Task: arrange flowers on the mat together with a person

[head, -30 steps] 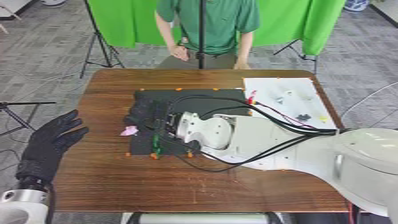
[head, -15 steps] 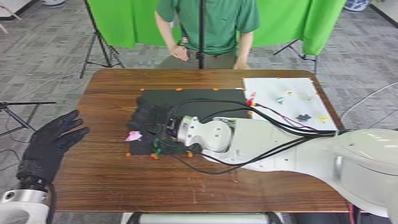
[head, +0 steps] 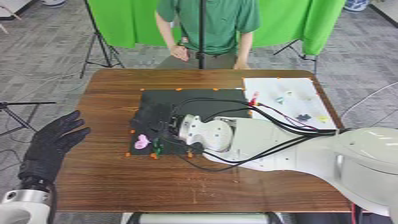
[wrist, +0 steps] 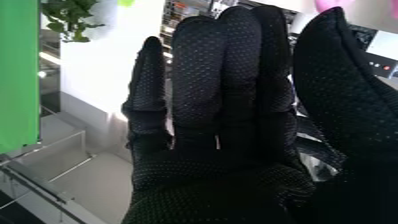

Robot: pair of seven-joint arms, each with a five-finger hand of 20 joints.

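In the head view my right hand point(head: 153, 116) is low over the left part of the black mat point(head: 211, 94), its glove hard to tell from the mat. A pink flower point(head: 141, 142) lies at the mat's left side, just nearer me than that hand, with a green stem point(head: 158, 146) close beside it. The right wrist view has the right hand point(wrist: 213, 165) with straight fingers and the thumb apart from them; a pink petal point(wrist: 330, 4) shows beyond the thumb tip. Left of the mat, my left hand point(head: 55, 142) is open and holds nothing.
A white sheet point(head: 306, 97) at the far right bears a dark flower point(head: 304, 117) and several small pieces. Orange markers line the mat's edges. A person's hands stay off the mat beyond the table's far edge. My right arm point(head: 266, 142) spans the table's right side.
The pink flower has moved from the mat's left edge nearer to me and onto the mat, its bloom turned. My right hand has shifted slightly right and nearer. The left hand has barely moved.
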